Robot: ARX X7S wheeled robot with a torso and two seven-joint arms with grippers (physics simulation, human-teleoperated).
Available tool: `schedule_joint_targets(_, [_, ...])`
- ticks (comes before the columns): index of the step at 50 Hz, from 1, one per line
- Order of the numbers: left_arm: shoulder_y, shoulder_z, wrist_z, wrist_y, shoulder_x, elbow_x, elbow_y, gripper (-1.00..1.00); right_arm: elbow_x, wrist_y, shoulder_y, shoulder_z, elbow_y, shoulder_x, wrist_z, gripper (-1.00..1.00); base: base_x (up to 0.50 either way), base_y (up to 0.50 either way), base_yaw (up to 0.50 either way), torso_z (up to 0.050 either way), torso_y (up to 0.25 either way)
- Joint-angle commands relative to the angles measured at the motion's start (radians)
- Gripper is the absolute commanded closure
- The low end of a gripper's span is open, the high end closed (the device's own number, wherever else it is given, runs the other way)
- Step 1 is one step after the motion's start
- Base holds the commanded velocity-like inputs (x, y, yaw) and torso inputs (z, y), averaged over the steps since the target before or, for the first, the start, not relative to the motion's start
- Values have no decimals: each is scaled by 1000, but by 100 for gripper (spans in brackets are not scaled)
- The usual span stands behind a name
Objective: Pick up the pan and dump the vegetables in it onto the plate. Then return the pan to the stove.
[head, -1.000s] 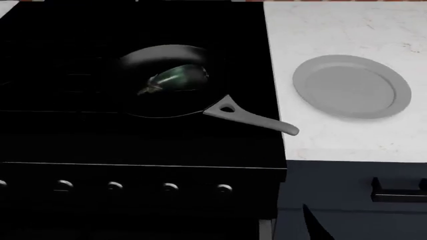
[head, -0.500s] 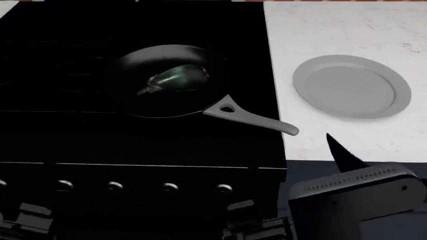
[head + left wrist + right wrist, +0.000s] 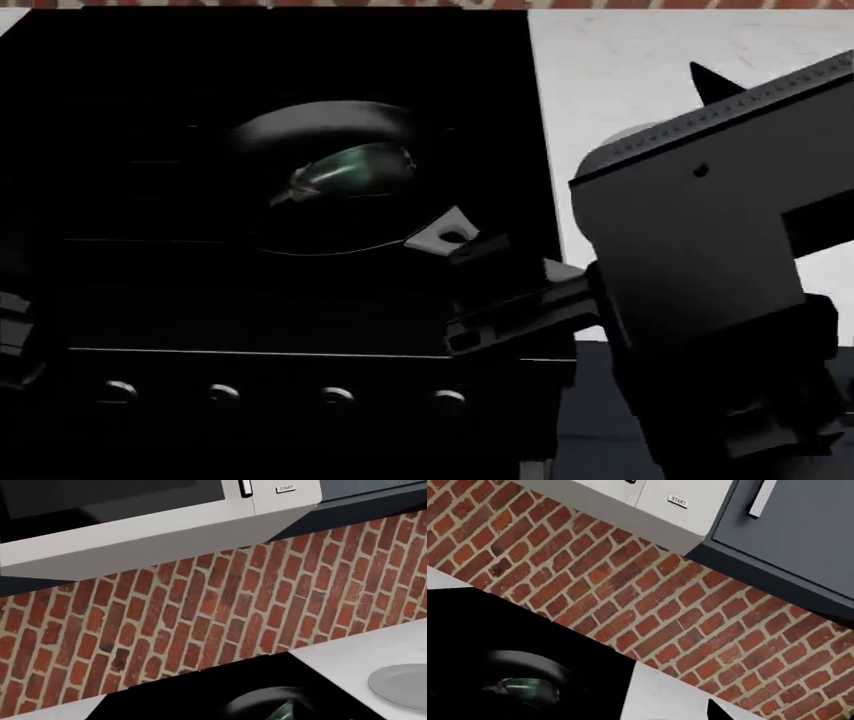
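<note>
The black pan [image 3: 287, 215] sits on the stove [image 3: 267, 60], with the dark-green vegetable [image 3: 350, 165] lying inside it. Only the base of its grey handle [image 3: 445, 235], with the hole, shows. My right gripper [image 3: 461, 297] is just right of that base, fingers spread apart and empty, over the rest of the handle. The right arm [image 3: 721, 250] hides most of the plate, which shows in the left wrist view [image 3: 400, 685]. The pan also shows in the left wrist view [image 3: 257, 705] and the right wrist view [image 3: 520, 662]. My left gripper [image 3: 8, 330] shows only as a sliver at the left edge.
Silver knobs [image 3: 220, 393] line the stove's front. The white marbled counter [image 3: 601, 60] lies right of the stove. A brick wall [image 3: 200, 605] stands behind, with a white microwave [image 3: 133, 525] and dark cabinets [image 3: 800, 540] above it.
My right arm has risen from the bottom of the view and now covers the plate, its fingers at the pan handle. The left arm has come up at the left edge.
</note>
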Motion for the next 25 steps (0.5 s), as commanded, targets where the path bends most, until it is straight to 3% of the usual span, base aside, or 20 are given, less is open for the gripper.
schedule_joint_targets(1, [-119,-66,-99,-97,-2,-184,-36,-100,427,-3,319,-155,148,63,357,-100,348,0,0,47,86])
schedule_joint_targets(8, [-95,-60,-96,-58,-24,-180,-36,-100,449,-17,359,-223,170,54,390,-100,351,0,0,47,85])
schedule_joint_targets(25, [-92,-13,-122,-20,-37,-183,-50,-100,364,-20,305,-198,165,91,279,-100,354,0,0,47,85])
